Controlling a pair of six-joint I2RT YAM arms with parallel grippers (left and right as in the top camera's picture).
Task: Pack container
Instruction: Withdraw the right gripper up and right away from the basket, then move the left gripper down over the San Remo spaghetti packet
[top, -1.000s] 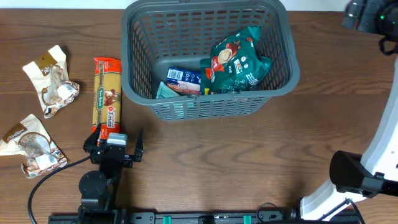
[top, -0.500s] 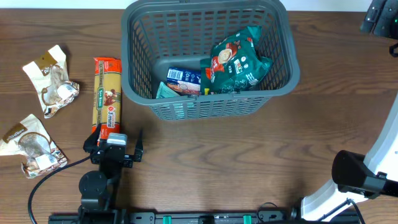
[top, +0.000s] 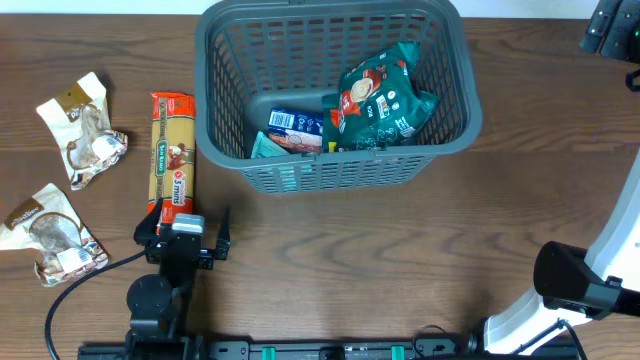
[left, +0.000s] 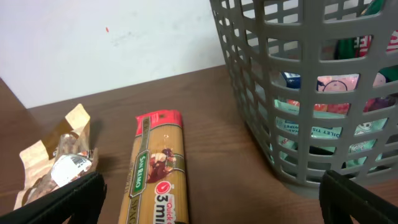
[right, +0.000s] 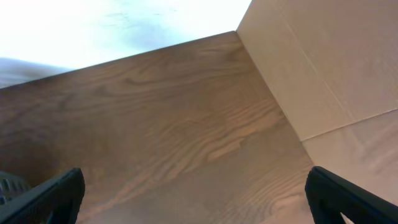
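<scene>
Though spread wide at 7 o'clock, grasps nothing with left gripper (top: 183, 224), just short of pasta packet (top: 172, 150). Likewise with right gripper (right: 199, 199) at 1 o'clock: splayed, empty. Finds container (top: 335, 172) at 12 o'clock, holding green bag (top: 385, 95) and blue packet (top: 295, 124).

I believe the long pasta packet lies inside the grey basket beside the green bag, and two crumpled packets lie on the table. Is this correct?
Not quite. The pasta packet lies on the table, outside the container and to its left, as the overhead view shows. The green bag is inside the container, and the two crumpled packets do lie on the table.
</scene>
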